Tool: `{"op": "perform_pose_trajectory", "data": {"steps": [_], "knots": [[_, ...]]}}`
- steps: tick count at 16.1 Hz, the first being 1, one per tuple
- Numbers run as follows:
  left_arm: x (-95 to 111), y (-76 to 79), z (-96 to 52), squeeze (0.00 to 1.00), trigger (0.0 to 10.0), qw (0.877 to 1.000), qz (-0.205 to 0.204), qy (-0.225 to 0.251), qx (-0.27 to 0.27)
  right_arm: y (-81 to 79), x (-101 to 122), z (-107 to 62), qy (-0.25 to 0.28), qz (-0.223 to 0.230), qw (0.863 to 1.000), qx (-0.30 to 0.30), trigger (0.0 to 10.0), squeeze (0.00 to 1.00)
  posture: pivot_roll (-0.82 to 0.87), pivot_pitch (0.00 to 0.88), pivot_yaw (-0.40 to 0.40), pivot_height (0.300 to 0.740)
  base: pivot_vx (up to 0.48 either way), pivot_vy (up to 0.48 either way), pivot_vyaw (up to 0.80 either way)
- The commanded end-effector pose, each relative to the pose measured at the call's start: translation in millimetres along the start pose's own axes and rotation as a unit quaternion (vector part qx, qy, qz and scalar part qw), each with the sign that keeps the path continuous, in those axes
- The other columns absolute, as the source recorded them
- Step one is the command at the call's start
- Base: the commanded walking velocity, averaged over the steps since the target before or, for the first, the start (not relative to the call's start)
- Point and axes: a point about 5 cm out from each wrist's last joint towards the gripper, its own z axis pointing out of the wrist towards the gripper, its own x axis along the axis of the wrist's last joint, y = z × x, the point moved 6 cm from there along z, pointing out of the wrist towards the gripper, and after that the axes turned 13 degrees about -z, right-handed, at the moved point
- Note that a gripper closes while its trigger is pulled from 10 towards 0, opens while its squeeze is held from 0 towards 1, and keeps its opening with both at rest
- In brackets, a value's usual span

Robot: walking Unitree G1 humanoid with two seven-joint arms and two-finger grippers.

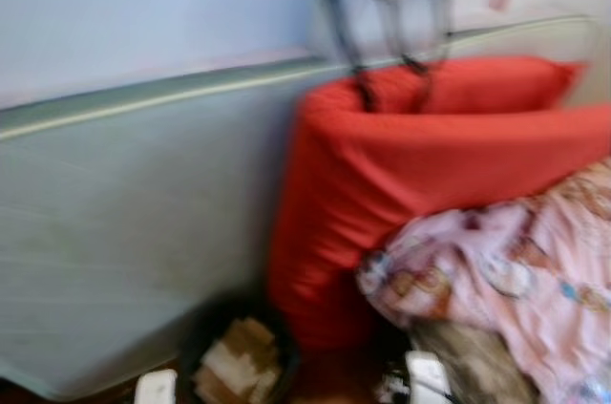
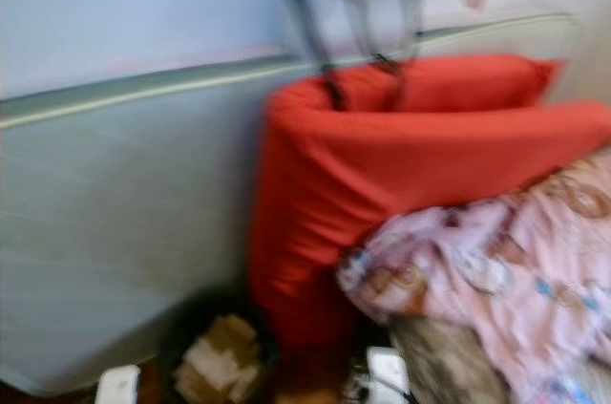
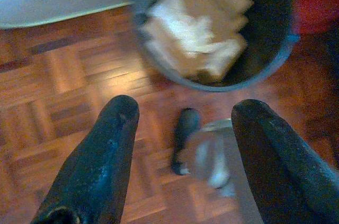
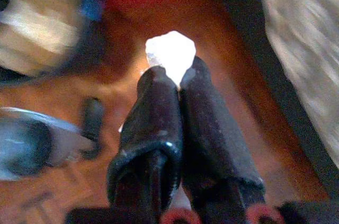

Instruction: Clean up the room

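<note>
My right gripper (image 4: pixel 179 73) is shut on a bright white crumpled wad (image 4: pixel 170 52) that sticks out past its fingertips, low over the parquet floor. My left gripper (image 3: pixel 185 108) is open with nothing between its fingers, just short of a dark round bin (image 3: pixel 267 68). The bin holds crumpled white paper and brown cardboard pieces (image 3: pixel 196 28). In the blurred head views the bin (image 1: pixel 196 347) stands on the floor between a leaning mattress and a red cushion. A small black object (image 3: pixel 183 139) lies on the floor near the bin.
A grey-green mattress (image 1: pixel 124 223) leans against the wall on the left. A large red cushion (image 1: pixel 382 175) stands beside it, with a pink patterned blanket (image 1: pixel 516 270) heaped at the right. A white bag with dark straps (image 1: pixel 382 3) sits above the cushion.
</note>
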Motion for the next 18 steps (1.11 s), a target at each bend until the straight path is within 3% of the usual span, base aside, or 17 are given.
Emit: {"op": "perform_pose_trajectory", "data": {"steps": [1,5,8,11,18], "knots": [[-3.7,7.2,0.8,0.0,10.0,1.0,0.007,-0.006,-0.009,8.2,-7.4,-2.4,-0.009,0.0,1.0,-0.008,10.0,0.0,0.09,0.0,-0.036,0.74,0.0,0.315,0.43],[-3.4,6.9,0.9,0.0,10.0,1.0,0.008,-0.007,-0.009,8.2,-8.6,-2.4,-0.012,0.006,1.0,-0.011,10.0,0.0,0.09,0.0,-0.033,0.74,0.0,0.31,0.0],[-2.7,6.3,0.9,0.0,10.0,1.0,0.007,-0.005,-0.007,7.9,-6.0,-2.1,-0.007,-0.006,1.0,-0.009,10.0,0.0,0.1,0.0,-0.033,0.74,0.0,0.307,0.56],[-2.0,5.8,0.9,0.0,10.0,1.0,0.009,-0.003,-0.006,7.3,-6.7,-2.1,-0.008,0.0,1.0,-0.008,10.0,0.0,0.1,0.0,-0.034,0.74,0.0,0.0,0.71],[-0.6,8.5,0.8,0.0,10.0,1.0,-0.002,0.004,-0.014,10.9,-8.2,-2.5,-0.011,0.01,1.0,-0.024,10.0,0.0,0.1,0.0,-0.036,0.74,0.0,0.0,0.0]]}}
